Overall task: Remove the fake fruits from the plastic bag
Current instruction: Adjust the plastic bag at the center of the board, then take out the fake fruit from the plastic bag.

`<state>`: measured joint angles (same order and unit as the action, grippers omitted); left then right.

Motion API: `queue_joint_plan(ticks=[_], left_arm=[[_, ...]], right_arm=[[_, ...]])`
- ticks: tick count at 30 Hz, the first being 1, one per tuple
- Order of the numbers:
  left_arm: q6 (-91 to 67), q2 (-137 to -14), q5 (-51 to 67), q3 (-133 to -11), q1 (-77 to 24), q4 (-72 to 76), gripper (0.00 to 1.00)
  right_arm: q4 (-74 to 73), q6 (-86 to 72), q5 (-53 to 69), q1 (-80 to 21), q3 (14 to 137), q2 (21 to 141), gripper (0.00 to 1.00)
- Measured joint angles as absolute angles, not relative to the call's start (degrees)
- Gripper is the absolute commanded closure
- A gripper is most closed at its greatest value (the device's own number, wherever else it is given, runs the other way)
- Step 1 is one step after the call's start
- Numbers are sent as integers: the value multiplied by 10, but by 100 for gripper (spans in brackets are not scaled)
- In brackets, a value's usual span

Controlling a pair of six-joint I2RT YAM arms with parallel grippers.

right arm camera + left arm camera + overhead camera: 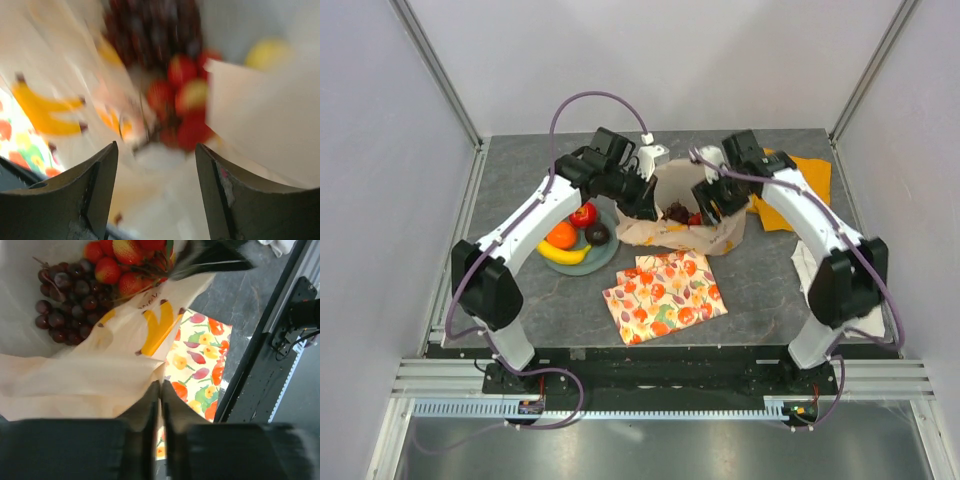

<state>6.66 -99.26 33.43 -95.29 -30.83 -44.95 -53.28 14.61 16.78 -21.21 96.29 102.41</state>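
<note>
**Cream bag pinched at its rim, grapes inside**

Cream plastic, printed with yellow bananas, forms the bag (670, 232), which stands open-mouthed mid-table. Inside lie dark grapes (65, 300), strawberries (120, 265) and a lemon (270, 52).

The left gripper (160, 390) sits at the bag's left rim. Its fingers are drawn almost together, with the thin plastic edge nipped between them. The left arm arches up from its base and reaches inward, wrist angled down to the rim.

The right gripper (156, 146) hangs over the bag's mouth with its fingers well apart and nothing between them; its wrist view is blurred. The right arm bends in from the other side in a mirrored arch.

Left of the bag, a plate (605, 262) carries a banana (565, 255), an orange (561, 235) and an apple (584, 214). A patterned cloth (665, 295) lies flat just in front of the bag.
</note>
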Motion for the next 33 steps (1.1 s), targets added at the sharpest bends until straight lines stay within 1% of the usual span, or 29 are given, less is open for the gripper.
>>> queue_joint_plan(ticks=[4,6,9,12,14,16,19,20,21,22,24,25,27,33], left_arm=[[76,-988,331,-935,-312,-458,98],[77,-966,333,-901,-306,-460,98],[78,-921,341,-847,-300,-475,98],[79,-891,353,-827,-300,-484,98],[80,-886,362,-828,-301,-483,98],[80,-886,366,-832,-301,-484,98],[79,-891,368,-849,-301,-483,98],[79,-893,371,-857,-301,-482,98],[76,-894,374,-865,-301,-480,98],[73,-896,376,-874,-301,-479,98],[66,-899,378,-891,-301,-475,98],[62,-900,378,-899,-301,-473,98],[55,-901,379,-910,-300,-468,98],[43,-901,379,-920,-295,-463,98]], right_arm=[[-544,147,141,-197,792,889,27],[-557,148,136,-201,728,821,24],[-580,154,133,-206,688,762,23],[-587,164,135,-206,696,757,23],[-600,172,158,-205,736,775,24],[-604,182,196,-207,807,802,25],[-587,199,259,-224,925,844,32],[-577,204,274,-233,949,856,36],[-572,210,290,-244,976,870,38],[-566,215,303,-253,996,885,42],[-559,222,319,-272,1021,923,46],[-557,224,319,-277,1023,939,49],[-555,225,310,-280,1025,983,52],[-531,200,211,-258,1025,1108,53]])
